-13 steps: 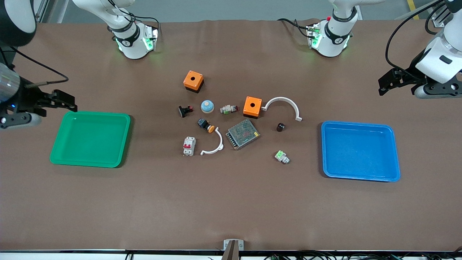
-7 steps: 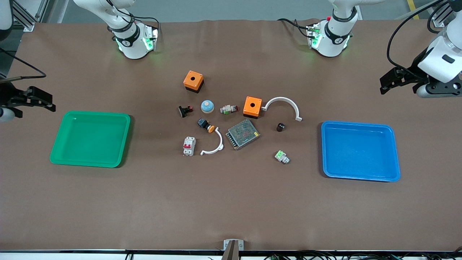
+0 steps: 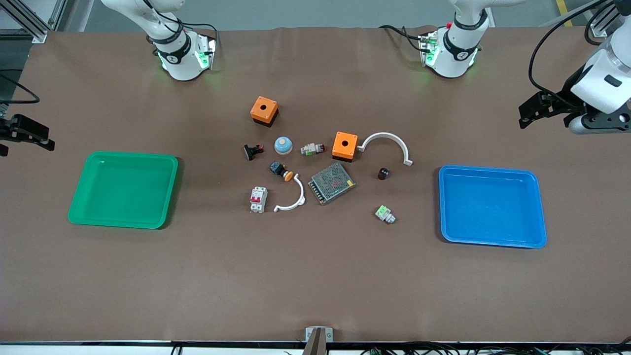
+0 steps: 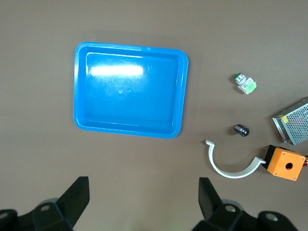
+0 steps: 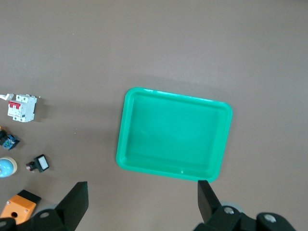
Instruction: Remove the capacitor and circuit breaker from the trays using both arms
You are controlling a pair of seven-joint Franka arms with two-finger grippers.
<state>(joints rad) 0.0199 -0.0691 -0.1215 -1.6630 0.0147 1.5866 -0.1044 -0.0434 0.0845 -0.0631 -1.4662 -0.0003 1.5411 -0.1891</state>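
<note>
No readable writing on any part. Capacitor (image 3: pixel 383 173) on surface between white arc (image 3: pixel 386 146) and green-and-white connector. Breaker (image 3: pixel 258 199) nearer front camera than black push-button (image 3: pixel 281 171). Left gripper (image 4: pixel 143 204) above blue tray end, fingers wide, empty. Right gripper (image 5: pixel 142 202) above green tray (image 5: pixel 125 139) end, fingers wide, empty.

Robotics laboratory or industrial test cell. Evidence: two white robot arm bases (image 3: pixel 180 54) bolted along one edge of a table (image 3: pixel 315 276) covered in brown matting, with green status lights lit and cables trailing. Aluminium extrusion framing (image 3: pixel 24 17) stands at a corner. Grey shop floor with a yellow marking line (image 3: pixel 562 7) is visible past the table edge. Electrical components, including a metal mesh power supply (image 3: pixel 332 183), lie between a green tray (image 3: pixel 79 207) and a blue tray (image 3: pixel 493 241).
</note>
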